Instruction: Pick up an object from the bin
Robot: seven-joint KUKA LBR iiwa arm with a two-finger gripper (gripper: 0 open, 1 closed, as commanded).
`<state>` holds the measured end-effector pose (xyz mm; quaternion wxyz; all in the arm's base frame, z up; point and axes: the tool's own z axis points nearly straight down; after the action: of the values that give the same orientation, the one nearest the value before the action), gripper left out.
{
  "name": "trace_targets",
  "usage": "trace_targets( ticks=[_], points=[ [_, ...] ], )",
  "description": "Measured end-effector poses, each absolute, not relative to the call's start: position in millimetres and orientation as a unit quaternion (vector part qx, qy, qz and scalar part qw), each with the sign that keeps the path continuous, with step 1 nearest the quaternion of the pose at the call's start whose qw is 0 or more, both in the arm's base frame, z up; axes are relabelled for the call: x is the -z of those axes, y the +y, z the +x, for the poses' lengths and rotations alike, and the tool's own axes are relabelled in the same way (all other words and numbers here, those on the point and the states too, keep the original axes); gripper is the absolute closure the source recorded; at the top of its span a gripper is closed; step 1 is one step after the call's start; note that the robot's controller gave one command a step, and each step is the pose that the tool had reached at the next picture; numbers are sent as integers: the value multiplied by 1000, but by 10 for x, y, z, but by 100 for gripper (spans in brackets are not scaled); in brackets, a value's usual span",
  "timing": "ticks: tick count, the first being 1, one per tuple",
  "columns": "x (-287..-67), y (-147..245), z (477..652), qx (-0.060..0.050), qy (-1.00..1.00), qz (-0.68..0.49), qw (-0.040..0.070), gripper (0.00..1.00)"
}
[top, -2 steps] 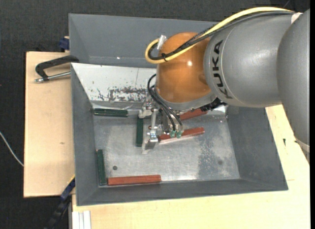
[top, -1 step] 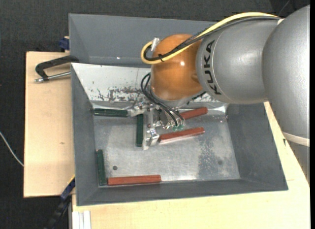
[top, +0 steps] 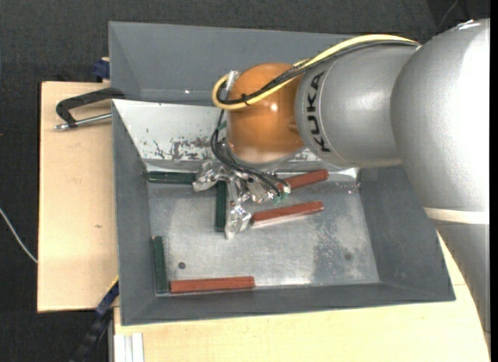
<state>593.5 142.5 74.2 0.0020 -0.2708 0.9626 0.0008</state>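
**Arm** (top: 389, 96): silver, reaches in from the right over the far half of the bin.

**Bin** (top: 132, 220): grey metal with sloping walls; the floor is scuffed.

**Orange cover** (top: 261, 115): rounded, on the wrist, with a yellow cable (top: 342, 47) looped over it; it hangs above the far centre of the floor.

**Near red bar** (top: 212, 283): long and flat, lying left to right along the near wall.

**Left green bar** (top: 159, 263): dark, lying near to far in the near left corner, its near end just beside the near red bar.

**Middle red bar** (top: 289, 212): lies slightly tilted, just right of the gripper.

**Far red bar** (top: 310, 178): partly under the wrist, right of centre.

**Far green bar** (top: 167, 175): dark, lying by the far wall at left.

**Centre green bar** (top: 221, 214): dark, short, lying near to far in mid-floor.

**Gripper** (top: 218, 203): low over the centre green bar. The metal fingers (top: 237, 219) stand apart, one on the far left and one on the near right of that bar. Whether they touch the bar cannot be told.
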Motion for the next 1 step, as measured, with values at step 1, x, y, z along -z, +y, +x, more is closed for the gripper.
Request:
trace_targets(
  ticks=[1],
  points=[
    [-743,1423,5926,-1,963,-270,3,0]
  ],
)
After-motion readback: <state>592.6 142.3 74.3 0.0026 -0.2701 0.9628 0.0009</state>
